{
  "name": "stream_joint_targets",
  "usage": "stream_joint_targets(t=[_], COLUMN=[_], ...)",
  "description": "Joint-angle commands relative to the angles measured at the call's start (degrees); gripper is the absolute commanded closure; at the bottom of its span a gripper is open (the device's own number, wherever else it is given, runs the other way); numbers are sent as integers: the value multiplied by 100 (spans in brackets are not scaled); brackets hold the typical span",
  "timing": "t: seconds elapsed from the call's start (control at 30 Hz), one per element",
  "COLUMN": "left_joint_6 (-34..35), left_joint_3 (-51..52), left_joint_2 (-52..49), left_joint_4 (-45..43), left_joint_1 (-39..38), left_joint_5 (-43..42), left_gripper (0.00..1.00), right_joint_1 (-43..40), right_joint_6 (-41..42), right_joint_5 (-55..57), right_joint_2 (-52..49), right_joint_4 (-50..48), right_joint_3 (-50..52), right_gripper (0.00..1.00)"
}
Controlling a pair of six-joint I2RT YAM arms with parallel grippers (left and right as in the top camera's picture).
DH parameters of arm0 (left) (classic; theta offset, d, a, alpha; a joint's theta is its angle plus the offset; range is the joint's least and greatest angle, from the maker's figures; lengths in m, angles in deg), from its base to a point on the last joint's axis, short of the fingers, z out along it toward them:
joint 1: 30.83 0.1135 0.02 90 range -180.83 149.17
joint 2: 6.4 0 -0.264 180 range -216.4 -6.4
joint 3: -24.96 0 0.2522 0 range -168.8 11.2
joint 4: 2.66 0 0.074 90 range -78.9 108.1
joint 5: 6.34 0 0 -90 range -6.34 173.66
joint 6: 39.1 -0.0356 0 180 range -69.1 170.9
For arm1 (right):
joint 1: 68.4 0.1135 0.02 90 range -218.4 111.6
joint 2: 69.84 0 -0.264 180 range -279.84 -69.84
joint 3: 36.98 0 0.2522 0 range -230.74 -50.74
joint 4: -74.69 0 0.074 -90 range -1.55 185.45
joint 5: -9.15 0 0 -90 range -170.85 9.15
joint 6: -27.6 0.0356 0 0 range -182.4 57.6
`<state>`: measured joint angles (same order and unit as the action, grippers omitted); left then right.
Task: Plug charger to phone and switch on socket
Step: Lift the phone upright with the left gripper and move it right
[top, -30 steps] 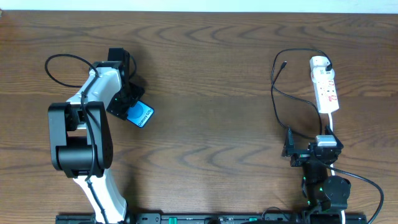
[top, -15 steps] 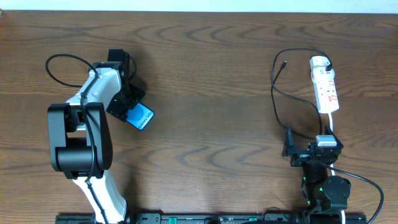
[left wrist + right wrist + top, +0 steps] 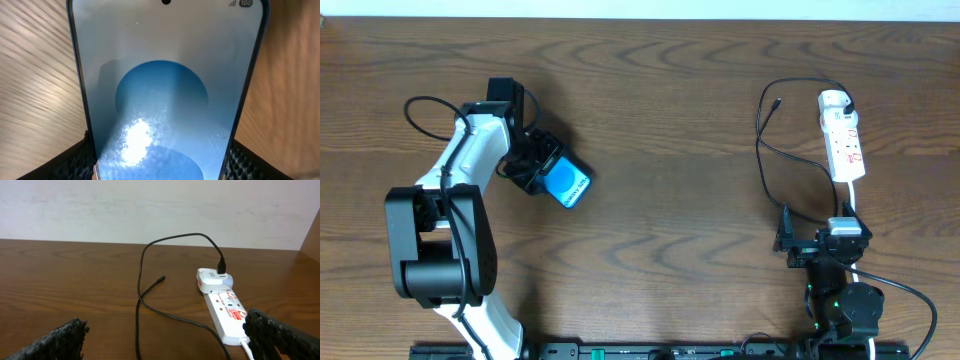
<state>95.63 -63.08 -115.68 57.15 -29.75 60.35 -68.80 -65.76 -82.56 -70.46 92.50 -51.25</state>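
Overhead view of a dark wooden table (image 3: 670, 120). The left gripper (image 3: 538, 168), at about 9 o'clock from the table's centre, pinches the phone (image 3: 567, 185) by its two long edges. The blue screen faces up and the phone's free end points toward 4 o'clock. In the left wrist view the screen fills the frame, with a black finger pad (image 3: 80, 160) against each side edge, and the wood beside it is blurred. The phone is lifted clear of the table.

The socket (image 3: 843, 140) lies flat at about 3 o'clock, close to the table's right edge. It runs from 12 to 6 o'clock, with its white cord (image 3: 850, 195) leaving the near end. The charger (image 3: 760, 150) is plugged in at the socket's far end, arcs toward 9 o'clock and trails down along the socket's left side. Its free plug tip (image 3: 776, 102) lies on the wood to the left of the socket, apart from it.

The right gripper (image 3: 167, 342) sits at 4 o'clock, near the front edge. Its fingers are spread wide with nothing between them, and it faces the socket from the near side.

Bare wood stretches across the middle between phone and charger, which are well apart.
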Motion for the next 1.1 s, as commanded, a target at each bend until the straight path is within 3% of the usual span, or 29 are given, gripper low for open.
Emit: stream_joint_targets(t=[0.0,0.37,0.8,1.07], left_joint_6=[-221,-317,-142,376], left_joint_3=[-37,-37,-37,-37], left_joint_2=[138,138,138,138], left_joint_4=[4,-37,-638,-651], left_joint_1=[9,-245,-1379,-1591], left_joint_5=[-1237,-3051,-4725,-5066], left_gripper=[34,34,34,34], right_joint_1=[-13,-13,-13,-13], right_joint_6=[52,52,52,52], right_joint_5=[9,9,9,9], right_joint_2=[31,31,31,31], right_joint_4=[7,7,7,9], right_joint_3=[20,20,20,22], right_gripper=[1,1,1,1])
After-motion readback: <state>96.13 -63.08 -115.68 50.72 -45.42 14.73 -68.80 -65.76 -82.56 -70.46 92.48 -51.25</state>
